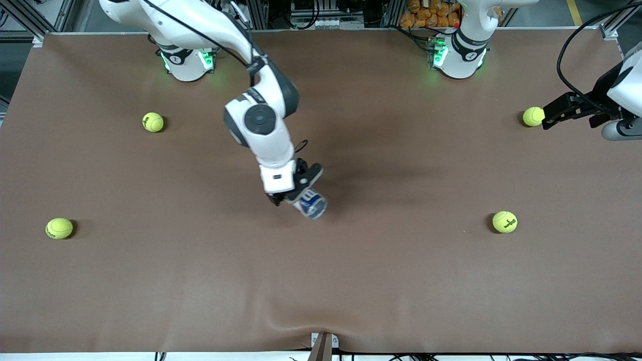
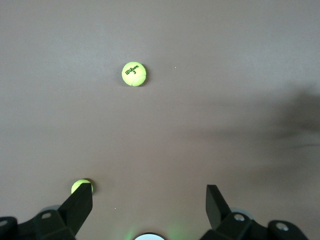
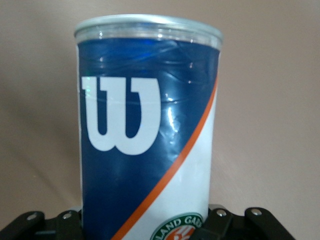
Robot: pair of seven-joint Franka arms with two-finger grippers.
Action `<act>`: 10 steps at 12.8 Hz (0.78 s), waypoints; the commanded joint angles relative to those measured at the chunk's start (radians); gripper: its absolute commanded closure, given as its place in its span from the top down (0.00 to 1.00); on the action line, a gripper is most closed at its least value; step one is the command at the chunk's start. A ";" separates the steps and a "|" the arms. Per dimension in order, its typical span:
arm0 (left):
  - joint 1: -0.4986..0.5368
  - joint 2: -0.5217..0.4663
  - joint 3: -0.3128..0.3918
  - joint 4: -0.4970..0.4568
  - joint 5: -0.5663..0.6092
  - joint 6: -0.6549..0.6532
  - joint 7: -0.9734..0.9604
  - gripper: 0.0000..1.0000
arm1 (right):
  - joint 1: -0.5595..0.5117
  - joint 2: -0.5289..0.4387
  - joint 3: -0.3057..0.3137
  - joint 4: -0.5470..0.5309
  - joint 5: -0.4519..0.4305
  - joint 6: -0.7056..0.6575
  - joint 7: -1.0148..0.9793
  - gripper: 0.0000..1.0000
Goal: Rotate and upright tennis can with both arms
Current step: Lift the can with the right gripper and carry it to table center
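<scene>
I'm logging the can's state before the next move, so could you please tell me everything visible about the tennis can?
The tennis can is a slim cylinder with a glossy navy-and-white label, a white "W" logo, an orange diagonal stripe, a green round emblem and a silver rim. The right gripper holds it around its middle, fingers on both sides, over the middle of the table. In the front view one end points toward the camera. It is clear of the table.

Tennis can (image 1: 312, 204) in right gripper (image 1: 296, 193) over table (image 1: 321, 281) middle, four tennis balls well apart around it, left gripper (image 1: 547, 116) high above the table.
</scene>
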 commanded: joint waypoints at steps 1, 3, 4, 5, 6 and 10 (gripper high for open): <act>0.006 -0.009 -0.005 -0.002 -0.005 -0.012 -0.004 1.00 | 0.084 0.058 -0.014 0.068 -0.110 -0.013 -0.028 0.60; 0.005 -0.009 -0.005 -0.002 -0.005 -0.012 -0.004 1.00 | 0.113 0.095 -0.014 0.091 -0.198 -0.010 -0.034 0.72; 0.005 -0.009 -0.005 -0.002 -0.005 -0.012 -0.004 1.00 | 0.127 0.112 -0.014 0.101 -0.233 -0.007 -0.040 0.77; 0.006 -0.009 -0.005 -0.002 -0.005 -0.012 -0.004 1.00 | 0.133 0.133 -0.014 0.117 -0.267 -0.006 -0.049 0.82; 0.005 -0.010 -0.005 -0.002 -0.005 -0.012 -0.004 1.00 | 0.138 0.158 -0.014 0.130 -0.293 -0.003 -0.069 0.82; 0.006 -0.009 -0.005 -0.002 -0.005 -0.012 -0.004 1.00 | 0.147 0.227 -0.014 0.152 -0.314 0.094 -0.115 0.91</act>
